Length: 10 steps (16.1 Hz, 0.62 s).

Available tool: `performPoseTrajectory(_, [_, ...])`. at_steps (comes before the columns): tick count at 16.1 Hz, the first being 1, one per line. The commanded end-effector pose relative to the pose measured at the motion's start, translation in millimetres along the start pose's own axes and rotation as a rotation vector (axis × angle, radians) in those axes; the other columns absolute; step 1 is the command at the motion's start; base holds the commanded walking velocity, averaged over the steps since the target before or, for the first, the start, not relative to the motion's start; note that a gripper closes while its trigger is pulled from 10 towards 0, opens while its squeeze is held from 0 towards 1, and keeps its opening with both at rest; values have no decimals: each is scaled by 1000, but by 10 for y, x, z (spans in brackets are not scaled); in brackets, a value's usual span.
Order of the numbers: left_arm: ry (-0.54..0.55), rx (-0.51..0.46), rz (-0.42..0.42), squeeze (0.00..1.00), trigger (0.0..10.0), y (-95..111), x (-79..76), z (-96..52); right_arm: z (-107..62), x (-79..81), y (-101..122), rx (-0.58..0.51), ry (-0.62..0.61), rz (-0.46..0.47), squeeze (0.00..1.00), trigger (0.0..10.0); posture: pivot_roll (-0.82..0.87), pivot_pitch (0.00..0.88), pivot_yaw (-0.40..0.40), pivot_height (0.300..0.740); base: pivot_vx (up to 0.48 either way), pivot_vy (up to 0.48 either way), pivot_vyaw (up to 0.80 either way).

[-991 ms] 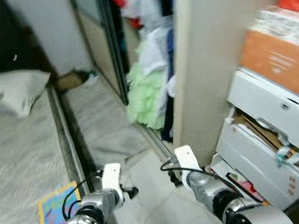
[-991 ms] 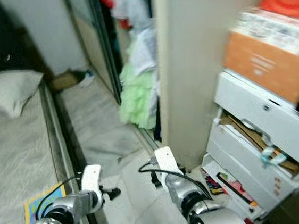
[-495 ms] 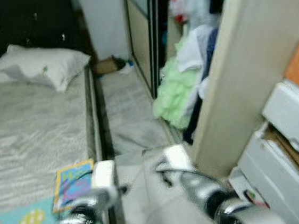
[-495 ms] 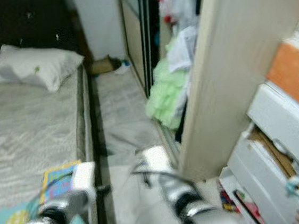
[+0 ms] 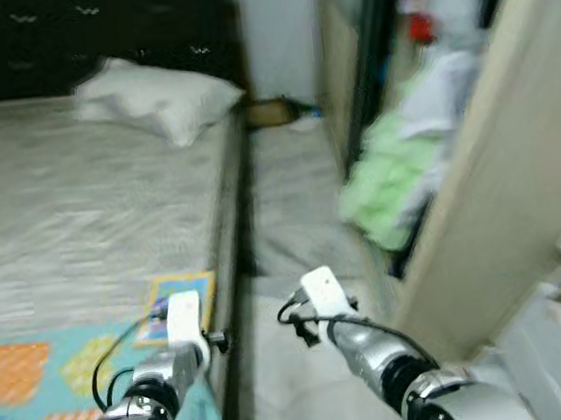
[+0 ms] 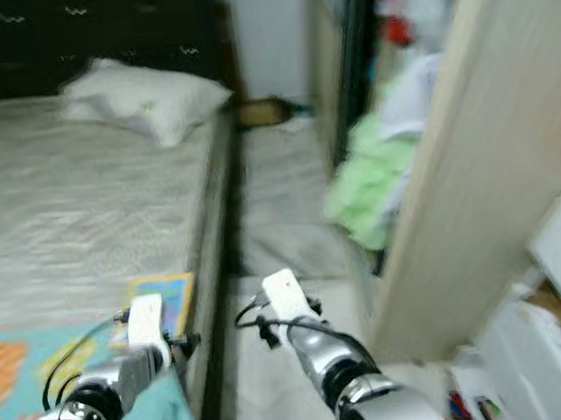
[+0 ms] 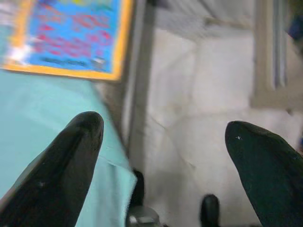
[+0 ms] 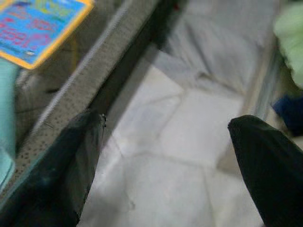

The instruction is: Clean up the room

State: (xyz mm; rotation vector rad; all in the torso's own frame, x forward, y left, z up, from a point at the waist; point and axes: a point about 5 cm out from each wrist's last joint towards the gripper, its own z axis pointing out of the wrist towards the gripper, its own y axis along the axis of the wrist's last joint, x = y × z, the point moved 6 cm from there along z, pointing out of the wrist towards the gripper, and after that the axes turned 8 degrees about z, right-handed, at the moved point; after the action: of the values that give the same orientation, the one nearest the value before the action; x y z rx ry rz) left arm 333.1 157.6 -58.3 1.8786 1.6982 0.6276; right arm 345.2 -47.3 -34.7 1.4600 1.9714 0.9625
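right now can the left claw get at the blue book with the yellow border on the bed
Probably yes. The left claw is open and empty, hanging at the bed edge, with the book lying flat just ahead of it. Nothing lies between them.

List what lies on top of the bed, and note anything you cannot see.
On the bed lie a white pillow, a blue, yellow-edged book and a teal patterned blanket. Whatever lies under the blanket is hidden.

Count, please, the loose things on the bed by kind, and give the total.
Pillow: 1
Picture book: 1
Turquoise patterned blanket: 1
Total: 3
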Motion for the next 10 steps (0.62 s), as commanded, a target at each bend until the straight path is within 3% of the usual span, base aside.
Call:
performPoseTrajectory(1, [3,-3,-10,0,10000,-2,-34,6,4,21,93,-29,14,-15,0,10000,-107,0,-9,740,0,0,800])
performPoseTrajectory(5, [51,-53,-31,0,10000,95,42,-1,4,57,175,-65,32,-26,0,10000,-109,0,-10,740,0,0,800])
performPoseTrajectory(10, [30,-87,-108,0,10000,159,6,-1,2,107,225,-90,54,-40,0,10000,-109,0,-7,740,0,0,800])
